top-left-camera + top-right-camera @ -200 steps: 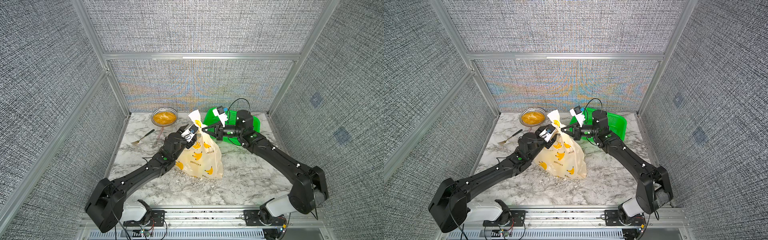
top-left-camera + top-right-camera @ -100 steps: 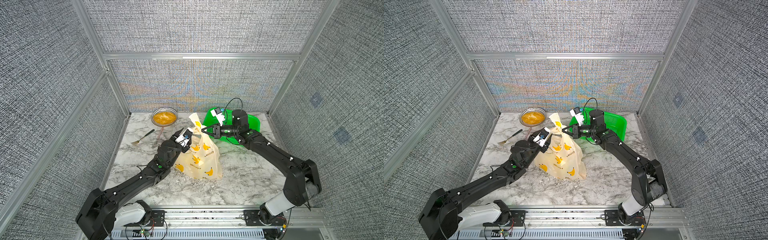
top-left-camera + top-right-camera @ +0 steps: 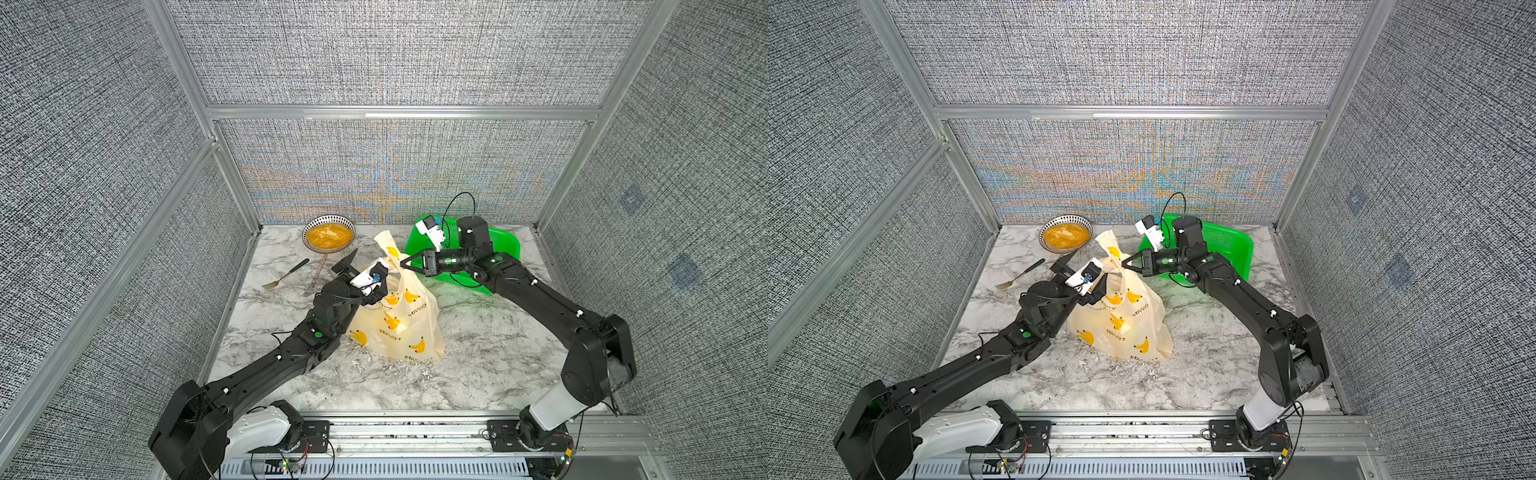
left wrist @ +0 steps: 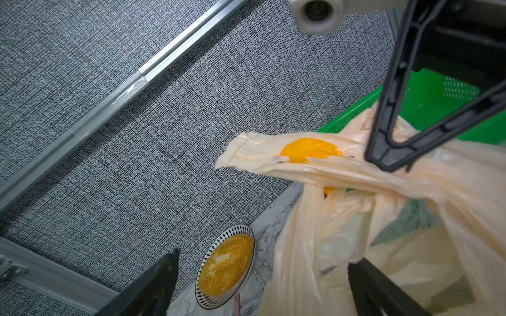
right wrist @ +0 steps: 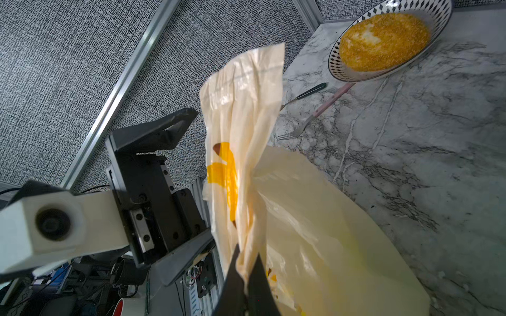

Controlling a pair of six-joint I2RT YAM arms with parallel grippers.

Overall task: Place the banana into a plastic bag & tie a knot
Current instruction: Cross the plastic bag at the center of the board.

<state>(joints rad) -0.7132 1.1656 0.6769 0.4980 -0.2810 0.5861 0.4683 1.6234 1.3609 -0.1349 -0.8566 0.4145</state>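
The plastic bag (image 3: 399,328) (image 3: 1125,328) stands full at mid-table, cream with printed bananas. The banana itself is hidden inside it. My right gripper (image 3: 402,262) (image 3: 1124,262) (image 5: 246,257) is shut on the gathered handles at the bag's neck, where they twist into the knot (image 4: 394,180). One loose handle end (image 3: 386,245) (image 5: 243,90) sticks up past it. My left gripper (image 3: 371,272) (image 3: 1086,276) (image 4: 262,273) is open beside the neck on the bag's left. Bag plastic (image 4: 410,232) lies against one of its fingers, ungripped.
A patterned bowl of orange-yellow food (image 3: 329,237) (image 4: 226,268) sits at the back left. A black-handled fork (image 3: 284,276) and a pink-handled fork (image 3: 318,270) lie beside it. A green basket (image 3: 503,249) sits at the back right, under the right arm.
My left gripper has opened, let go of the handle and drawn back a little to the left. The right gripper has kept its hold at the neck.
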